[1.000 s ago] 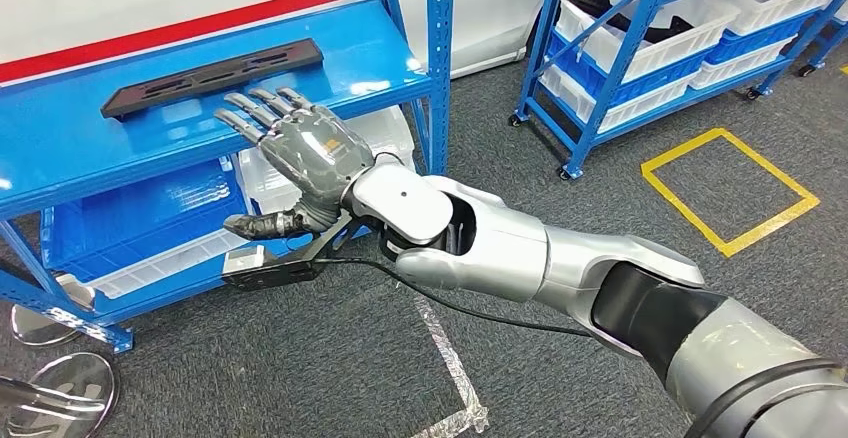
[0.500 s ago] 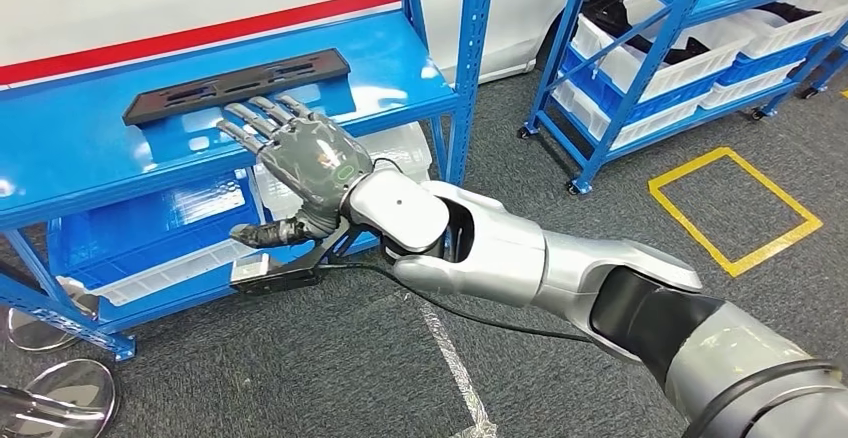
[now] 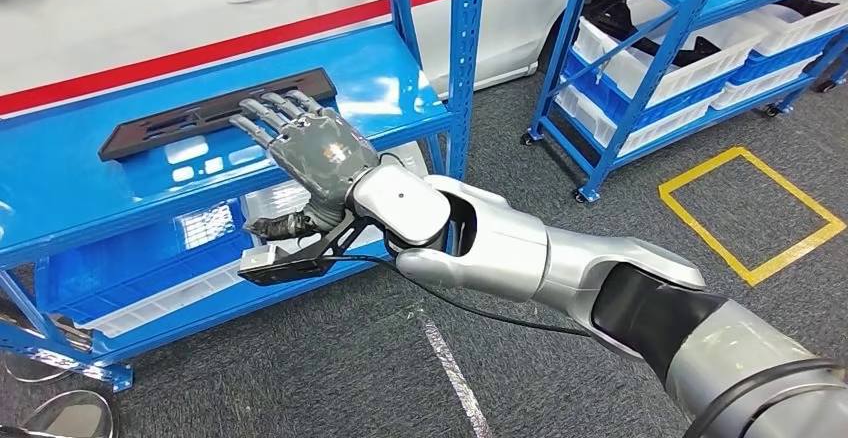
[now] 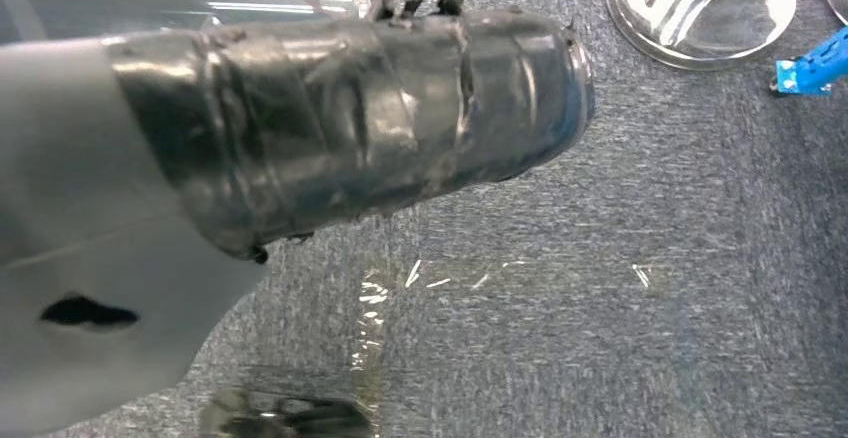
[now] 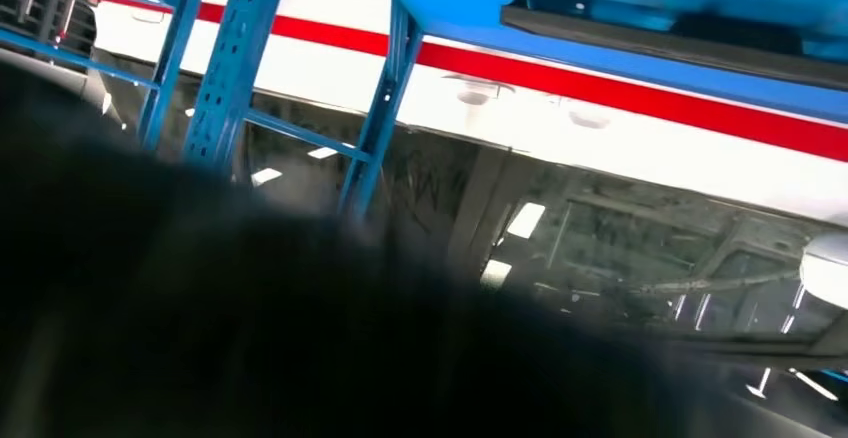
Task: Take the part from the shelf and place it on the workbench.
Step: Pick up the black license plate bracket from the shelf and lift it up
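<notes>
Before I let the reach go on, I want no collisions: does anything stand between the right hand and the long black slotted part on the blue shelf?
Nothing visible does. The right hand, fingers spread, is at the long black slotted part on the blue shelf.

Right arm (image 3: 560, 268): silver shells gleaming, black joint band showing. Right hand (image 3: 315, 158): grey plates, lighter fingers. Black cable (image 3: 470, 310) trailing underneath; left hand (image 4: 350, 128): taped grey thumb.

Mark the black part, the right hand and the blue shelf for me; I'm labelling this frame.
black part (image 3: 160, 128), head view, its bare left half.
right hand (image 3: 312, 158), head view, back of the palm.
blue shelf (image 3: 90, 183), head view, bare top board.
</notes>
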### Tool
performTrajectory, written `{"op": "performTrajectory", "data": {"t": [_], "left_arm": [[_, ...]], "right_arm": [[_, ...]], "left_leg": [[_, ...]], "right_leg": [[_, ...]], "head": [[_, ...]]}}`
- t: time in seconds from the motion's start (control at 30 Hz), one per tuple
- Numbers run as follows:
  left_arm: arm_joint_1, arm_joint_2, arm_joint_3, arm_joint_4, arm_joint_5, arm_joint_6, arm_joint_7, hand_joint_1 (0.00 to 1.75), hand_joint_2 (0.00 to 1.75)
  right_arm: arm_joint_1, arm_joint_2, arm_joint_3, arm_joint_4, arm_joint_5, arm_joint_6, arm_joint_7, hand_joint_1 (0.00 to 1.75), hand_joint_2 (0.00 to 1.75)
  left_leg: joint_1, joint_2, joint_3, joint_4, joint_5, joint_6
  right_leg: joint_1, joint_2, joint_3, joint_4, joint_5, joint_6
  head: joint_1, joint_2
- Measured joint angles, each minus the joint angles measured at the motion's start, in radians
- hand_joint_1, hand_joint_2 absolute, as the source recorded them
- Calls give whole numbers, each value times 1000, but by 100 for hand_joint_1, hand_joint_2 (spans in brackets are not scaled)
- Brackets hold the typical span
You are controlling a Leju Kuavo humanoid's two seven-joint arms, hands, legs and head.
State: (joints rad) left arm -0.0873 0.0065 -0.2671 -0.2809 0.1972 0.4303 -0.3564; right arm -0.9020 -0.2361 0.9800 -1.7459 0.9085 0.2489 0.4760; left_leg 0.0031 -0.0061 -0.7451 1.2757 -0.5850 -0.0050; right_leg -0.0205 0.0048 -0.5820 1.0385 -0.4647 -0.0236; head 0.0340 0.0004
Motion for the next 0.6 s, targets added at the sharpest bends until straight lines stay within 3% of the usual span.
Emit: {"op": "performTrajectory", "data": {"t": [0.03, 0.1, 0.17, 0.23, 0.3, 0.4, 0.47, 0.5, 0.53, 0.6], "left_arm": [[0, 0, -1, 0, 0, 0, 2, 0, 0], [0, 0, -2, 0, 0, 0, 4, 0, 0], [0, 1, -2, 1, 0, 0, 6, 0, 0], [0, 1, -4, 2, 0, 0, 7, 0, 0], [-1, 0, -9, 2, -2, 0, 9, 0, 0], [-7, 0, -20, 2, -5, -1, 17, 0, 0], [-9, 0, -26, 2, -6, -3, 23, 0, 0], [-9, 0, -29, 2, -7, -4, 24, 0, 0], [-10, 0, -32, 2, -7, -4, 25, 0, 0], [-10, -1, -39, 2, -8, -4, 27, 0, 0]], "right_arm": [[-2, 2, 0, 2, -5, 3, -5, 0, 175], [-7, 9, 0, 7, -11, 8, -10, 0, 175], [-12, 13, 0, 11, -12, 9, -12, 0, 175], [-15, 17, 0, 15, -11, 9, -14, 0, 175], [-22, 23, 0, 20, -10, 6, -19, 0, 175], [-32, 42, 3, 32, -15, 4, -40, 0, 175], [-32, 59, 9, 47, -23, 4, -59, 0, 175], [-33, 67, 12, 56, -26, 4, -67, 0, 175], [-35, 75, 15, 63, -28, 4, -74, 0, 175], [-40, 88, 20, 76, -28, 4, -80, 0, 175]], "left_leg": [[-1, 0, 8, -54, 36, 5], [-8, 0, 40, -189, 148, 20], [-15, -2, 63, -260, 208, 34], [-16, -3, 80, -274, 203, 44], [-13, -3, 102, -286, 201, 53], [-11, -4, 125, -291, 186, 62], [-12, -6, 140, -288, 169, 63], [-12, -8, 149, -285, 159, 62], [-11, -11, 160, -280, 147, 60], [-12, -14, 176, -268, 122, 54]], "right_leg": [[0, 0, 13, 0, -9, 1], [1, 2, 34, -2, -27, 7], [3, 5, 48, -6, -37, 18], [6, 6, 56, -4, -37, 30], [6, 3, 44, 33, -42, 36], [5, 1, -52, 190, -102, 42], [4, 1, -113, 250, -139, 45], [3, 1, -123, 237, -132, 45], [3, 0, -118, 193, -100, 44], [3, -1, -94, 71, -2, 40]], "head": [[0, 0], [0, 0], [0, 0], [0, 0], [1, 0], [1, 0], [1, 0], [1, 0], [1, 0], [0, 0]]}}
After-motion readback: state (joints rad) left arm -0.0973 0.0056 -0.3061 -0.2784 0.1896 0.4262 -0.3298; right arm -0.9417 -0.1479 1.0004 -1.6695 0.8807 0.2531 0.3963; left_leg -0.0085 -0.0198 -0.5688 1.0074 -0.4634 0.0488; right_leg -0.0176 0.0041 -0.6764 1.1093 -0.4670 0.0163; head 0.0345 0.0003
